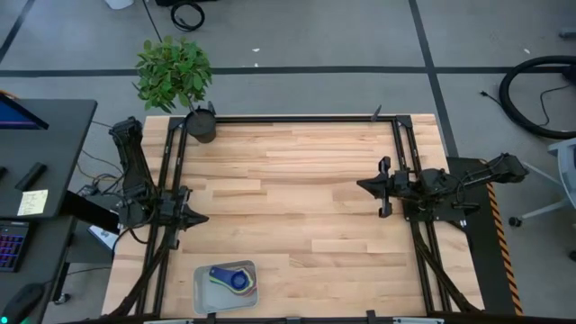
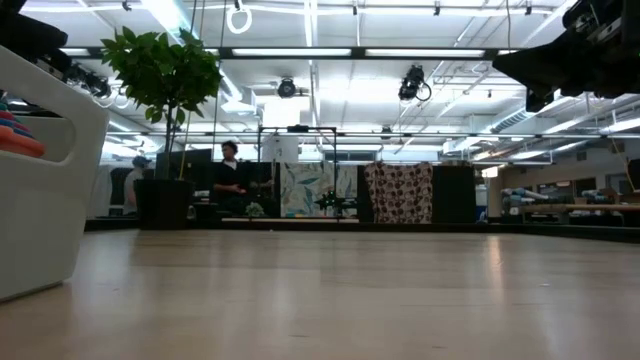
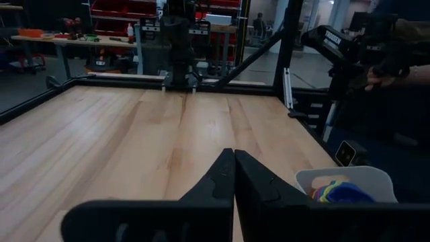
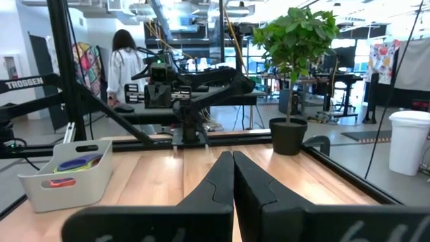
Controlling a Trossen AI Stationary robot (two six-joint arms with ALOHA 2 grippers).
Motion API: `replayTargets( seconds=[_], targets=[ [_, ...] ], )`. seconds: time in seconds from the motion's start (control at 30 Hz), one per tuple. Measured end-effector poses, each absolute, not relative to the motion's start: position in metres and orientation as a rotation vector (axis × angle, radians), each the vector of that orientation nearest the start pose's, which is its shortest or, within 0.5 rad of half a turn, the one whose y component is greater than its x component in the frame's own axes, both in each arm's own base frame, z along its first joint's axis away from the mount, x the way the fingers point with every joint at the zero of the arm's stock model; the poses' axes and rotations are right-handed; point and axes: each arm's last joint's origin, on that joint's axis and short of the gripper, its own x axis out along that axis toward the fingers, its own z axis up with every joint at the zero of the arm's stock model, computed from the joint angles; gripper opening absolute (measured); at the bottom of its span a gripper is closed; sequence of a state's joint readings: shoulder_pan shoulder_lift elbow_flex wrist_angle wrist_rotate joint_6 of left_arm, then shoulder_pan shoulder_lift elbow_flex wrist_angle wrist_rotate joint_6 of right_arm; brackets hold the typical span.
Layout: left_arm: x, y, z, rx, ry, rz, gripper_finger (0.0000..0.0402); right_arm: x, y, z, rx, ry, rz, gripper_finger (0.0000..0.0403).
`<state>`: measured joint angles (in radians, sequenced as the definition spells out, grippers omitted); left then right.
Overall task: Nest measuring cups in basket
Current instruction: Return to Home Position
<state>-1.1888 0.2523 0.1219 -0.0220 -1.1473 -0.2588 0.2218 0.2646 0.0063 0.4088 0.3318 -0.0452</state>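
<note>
The light grey basket point(image 1: 225, 286) stands near the table's front edge, left of centre. Inside it the measuring cups point(image 1: 232, 278) lie stacked one in another, a dark blue one on top with yellow and green edges showing; the right wrist view shows the cups point(image 4: 75, 163) in the basket point(image 4: 67, 176) too. My left gripper point(image 1: 203, 217) is shut at the table's left edge, level, empty. My right gripper point(image 1: 362, 184) is shut at the right side, level, empty.
A dark round pot with a green plant point(image 1: 200, 123) stands at the table's far left corner. Black frame rails point(image 1: 297, 118) run along the far and side edges. A person point(image 4: 123, 62) stands beyond the table on the left arm's side.
</note>
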Motion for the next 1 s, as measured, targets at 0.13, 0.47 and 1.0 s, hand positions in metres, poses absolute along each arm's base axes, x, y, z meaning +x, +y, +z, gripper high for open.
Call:
replayTargets(
  seconds=[0.13,0.47,1.0],
  targets=[
    [0.0595,-0.0772,0.1851,-0.134,0.064,-0.033,0.0006,0.1108,0.0157,0.1822,-0.004,-0.143,-0.101,0.0003],
    [0.0595,-0.0767,0.185,-0.131,0.061,-0.015,0.002,0.1112,0.0157,0.1805,-0.009,-0.124,-0.1,0.0006],
    [0.0595,-0.0766,0.1846,-0.132,0.063,-0.014,0.0022,0.1111,0.0158,0.1807,-0.01,-0.127,-0.1,0.0015]
  ],
)
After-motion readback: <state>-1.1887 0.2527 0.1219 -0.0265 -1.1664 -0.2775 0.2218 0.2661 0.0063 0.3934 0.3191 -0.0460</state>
